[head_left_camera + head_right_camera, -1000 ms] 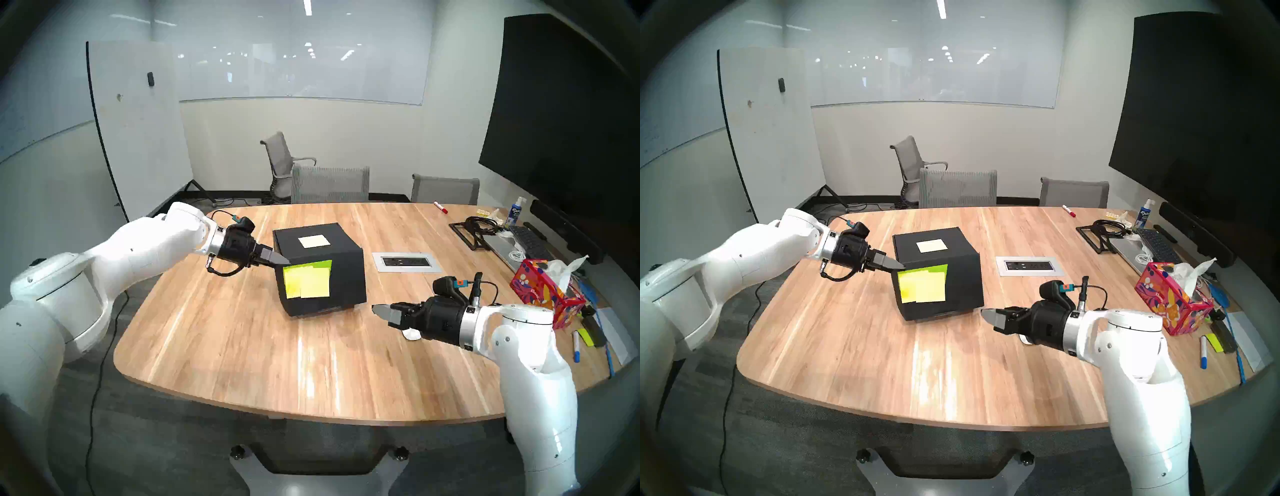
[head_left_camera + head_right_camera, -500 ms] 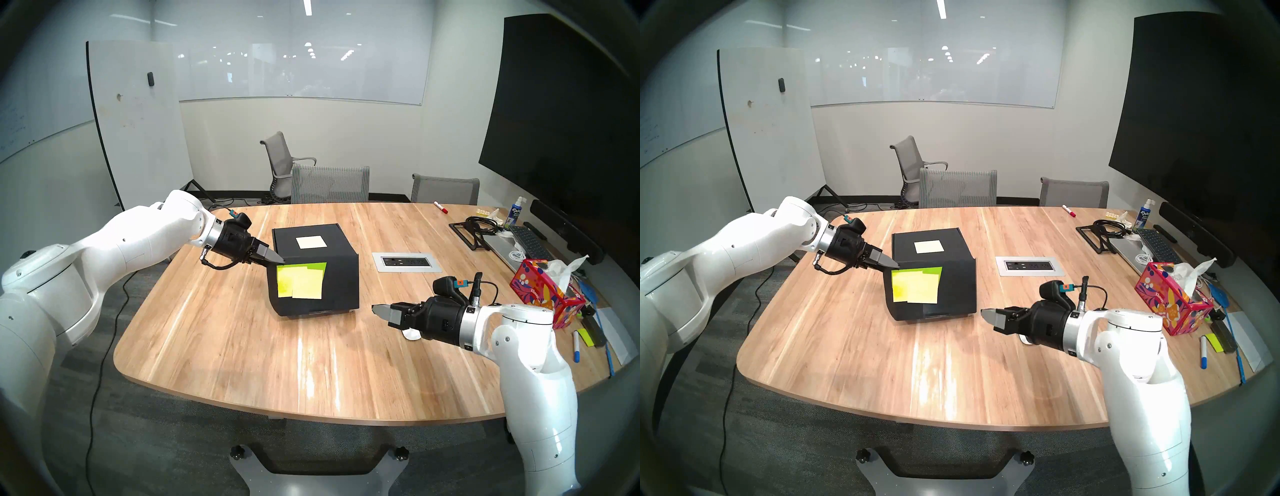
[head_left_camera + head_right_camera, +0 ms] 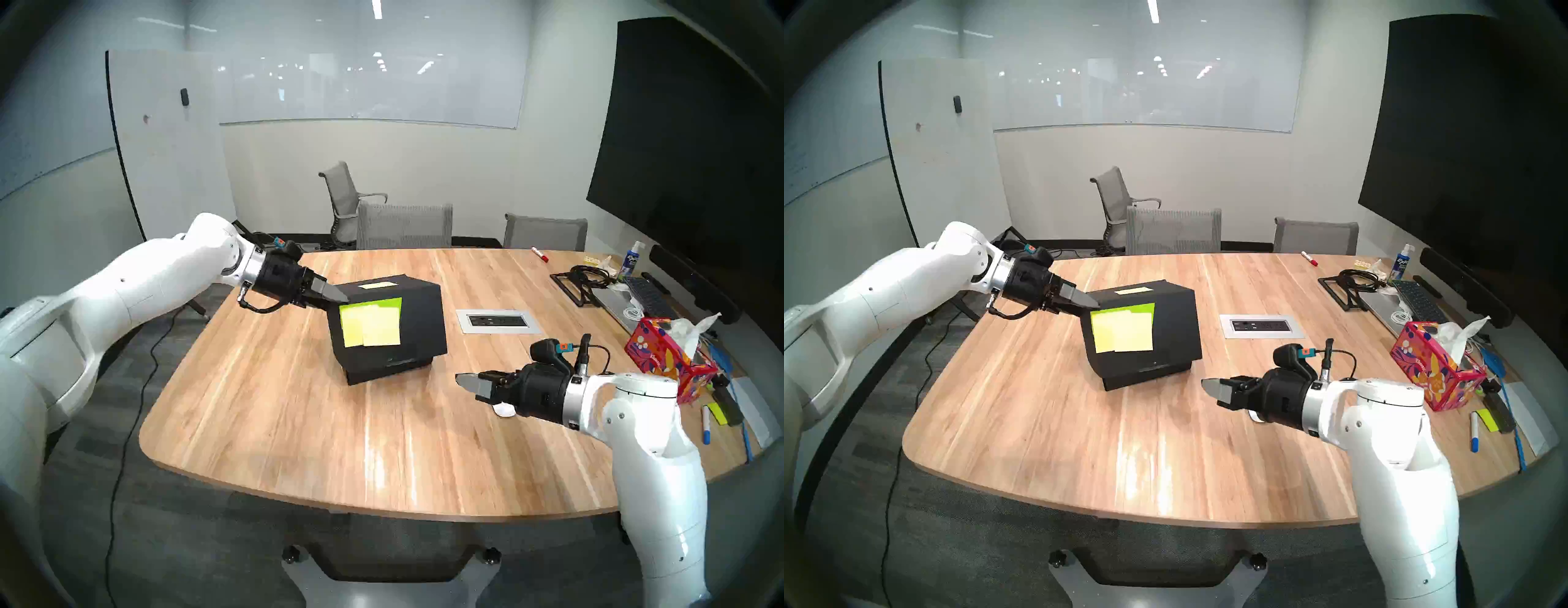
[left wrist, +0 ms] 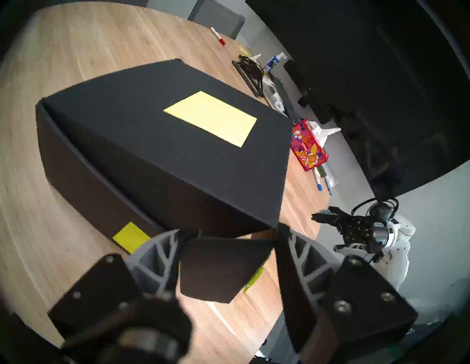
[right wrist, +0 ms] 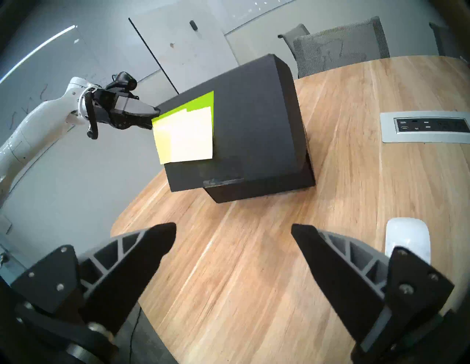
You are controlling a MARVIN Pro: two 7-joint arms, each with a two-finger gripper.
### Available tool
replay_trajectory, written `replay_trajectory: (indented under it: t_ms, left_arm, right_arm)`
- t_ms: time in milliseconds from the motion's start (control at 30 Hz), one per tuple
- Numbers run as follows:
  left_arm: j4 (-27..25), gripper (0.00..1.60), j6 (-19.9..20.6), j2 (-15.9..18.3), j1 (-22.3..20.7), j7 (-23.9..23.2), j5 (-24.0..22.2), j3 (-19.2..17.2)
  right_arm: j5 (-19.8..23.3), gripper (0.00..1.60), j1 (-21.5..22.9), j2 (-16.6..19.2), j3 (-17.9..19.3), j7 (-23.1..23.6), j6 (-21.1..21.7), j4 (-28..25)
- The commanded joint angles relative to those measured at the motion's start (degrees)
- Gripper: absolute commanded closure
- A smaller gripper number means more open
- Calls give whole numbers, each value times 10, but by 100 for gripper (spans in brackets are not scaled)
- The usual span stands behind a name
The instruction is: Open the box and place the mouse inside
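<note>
The large matte black cardboard box (image 3: 388, 325) sits mid-table, its lid raised at the front so the inner base shows beneath the front flap with its yellow-green sticky notes (image 3: 370, 326). The left gripper (image 3: 339, 297) is clamped on the lid's front-left corner, a black side tab caught between its fingers (image 4: 162, 256). The hinge runs along the box's far edge, so I judge the lid must swing up and away from the robot. The small smooth white oval mouse (image 5: 407, 237) lies on the wooden table (image 3: 339, 446) right of the box, just beside the right gripper (image 3: 466, 382), the nearer one, whose jaws stand wide apart and empty. A red floral tissue box (image 3: 666, 356) stands further right, clear of the path.
</note>
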Motion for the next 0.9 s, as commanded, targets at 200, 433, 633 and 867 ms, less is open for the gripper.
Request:
replay_trajectory:
  t_ms: [200,433,633,867]
  left_arm:
    - [-31,160,-1,43,-35,-63,-81,-21]
    - [9,160,-1,18,-51,-55,-103,-17]
    - [74,160,-1,-27,-72,-14,-135,-21]
    - [147,160,-1,-75,-93,24,-158,-16]
  right_arm:
    - [1,0,4,1,-1,1,-2,-10]
    - [1,0,4,1,-1,1,-2,-10]
    - [1,0,4,1,-1,2,-2,-10]
    - [1,0,4,1,-1,2,-2,-9]
